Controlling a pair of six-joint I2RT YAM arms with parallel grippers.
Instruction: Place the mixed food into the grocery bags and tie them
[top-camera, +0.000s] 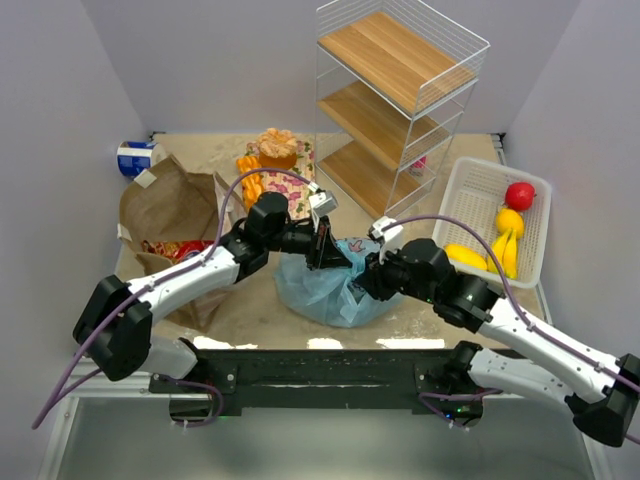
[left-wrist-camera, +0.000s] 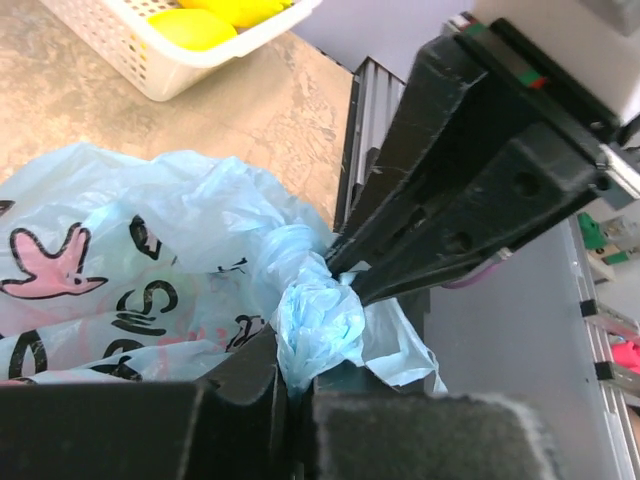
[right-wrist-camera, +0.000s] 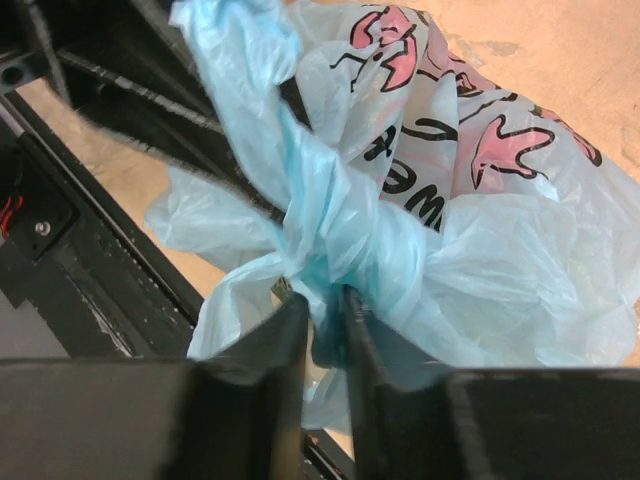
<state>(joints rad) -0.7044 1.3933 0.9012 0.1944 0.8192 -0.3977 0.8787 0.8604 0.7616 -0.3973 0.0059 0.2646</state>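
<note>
Two hands meet over your thin light-blue plastic bag (top-camera: 320, 292), which sits at 6 o'clock on the worktop (top-camera: 255, 305). Your left hand (left-wrist-camera: 296, 372) is pinching the bag's twisted knot (left-wrist-camera: 320, 315). Your right hand (right-wrist-camera: 325, 315) pinches the same twisted plastic from the opposite side. The brown paper bag (top-camera: 170, 205) lies at 9 o'clock, with red crinkly packets (top-camera: 175, 248) showing at its mouth.

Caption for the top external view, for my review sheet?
Left gripper and right gripper pinch the twisted top of the light-blue bag mid-table; brown paper bag left, white basket right.
</note>
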